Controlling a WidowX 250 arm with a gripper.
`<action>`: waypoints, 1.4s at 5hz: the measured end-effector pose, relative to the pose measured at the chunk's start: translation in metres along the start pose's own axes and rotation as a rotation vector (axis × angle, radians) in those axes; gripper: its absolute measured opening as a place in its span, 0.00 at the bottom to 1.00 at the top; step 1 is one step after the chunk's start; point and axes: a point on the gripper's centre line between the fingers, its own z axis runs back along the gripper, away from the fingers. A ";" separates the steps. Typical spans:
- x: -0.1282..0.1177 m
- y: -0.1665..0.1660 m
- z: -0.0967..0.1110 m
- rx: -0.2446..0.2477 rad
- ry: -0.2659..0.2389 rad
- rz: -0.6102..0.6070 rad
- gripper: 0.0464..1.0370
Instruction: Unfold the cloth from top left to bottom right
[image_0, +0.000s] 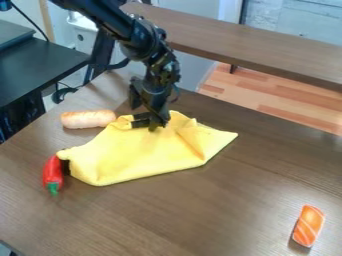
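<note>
The black gripper (151, 121) hangs down at the upper edge of the yellow cloth (140, 155), its lower end against or just over the fabric. The cloth lies on the brown table in an irregular shape, with raised folds at its upper right and a bunched bit at the upper left near the gripper. One corner points right, and the lower left end is curled. The gripper hides part of the cloth's top edge.
A pale bread-like roll (88, 119) lies left of the gripper, close to the cloth. A red pepper (53, 173) with a green stem lies by the cloth's left end. An orange sushi piece (308, 226) sits at the lower right of the table (200, 215).
</note>
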 end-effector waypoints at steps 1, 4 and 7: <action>0.002 0.001 -0.004 0.004 0.025 -0.016 0.79; -0.005 -0.010 -0.008 -0.051 0.030 -0.030 0.06; -0.027 -0.004 0.072 -0.161 -0.221 -0.009 0.01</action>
